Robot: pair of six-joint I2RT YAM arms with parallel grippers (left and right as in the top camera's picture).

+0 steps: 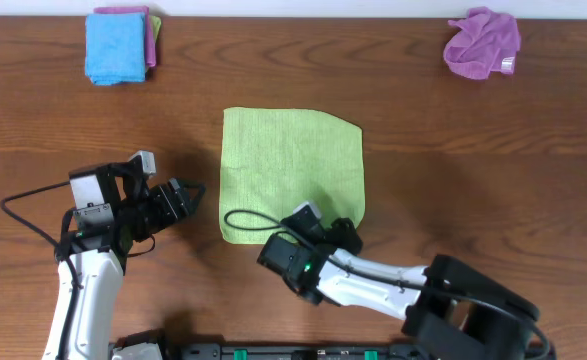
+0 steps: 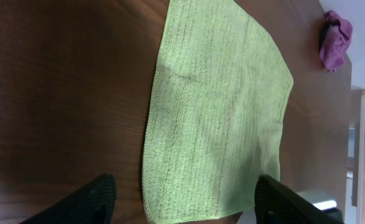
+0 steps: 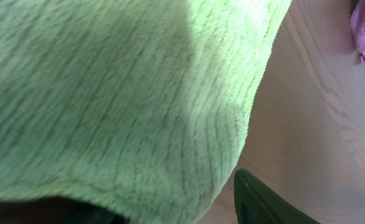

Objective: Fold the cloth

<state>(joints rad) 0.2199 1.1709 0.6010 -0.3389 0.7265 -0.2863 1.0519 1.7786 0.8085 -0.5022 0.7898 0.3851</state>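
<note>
Lime-green cloth [image 1: 291, 170], spread flat at mid-table [image 1: 423, 150]; left hand [image 1: 188, 195] near its left edge, fingers wide apart and empty; right hand [image 1: 325, 225] over its near right corner, whether gripping cannot be told; crumpled purple cloth [image 1: 483, 43] far right.
</note>
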